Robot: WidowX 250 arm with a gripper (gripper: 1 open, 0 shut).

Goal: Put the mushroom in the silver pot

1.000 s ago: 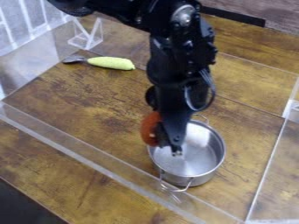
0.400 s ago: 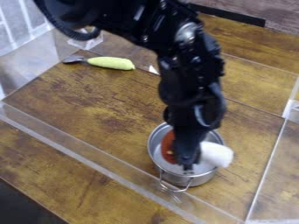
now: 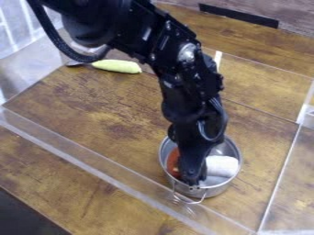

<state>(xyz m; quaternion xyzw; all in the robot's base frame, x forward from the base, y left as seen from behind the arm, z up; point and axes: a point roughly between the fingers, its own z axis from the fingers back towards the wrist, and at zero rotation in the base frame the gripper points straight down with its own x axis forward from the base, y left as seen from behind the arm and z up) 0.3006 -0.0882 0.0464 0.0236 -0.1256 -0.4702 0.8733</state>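
The hand (image 3: 193, 162) was seen lowered into the silver pot (image 3: 200, 171), clamped shut on the mushroom (image 3: 208, 167), whose reddish cap and white stem were held inside the pot's walls. A utensil with a yellow-green handle (image 3: 117, 66) was noted well apart on the wooden tabletop (image 3: 86, 115).

The mushroom (image 3: 207, 166) lies tipped inside the silver pot (image 3: 216, 186), reddish cap to the left, white stem to the right; the shiny round pot sits near right on the surface.
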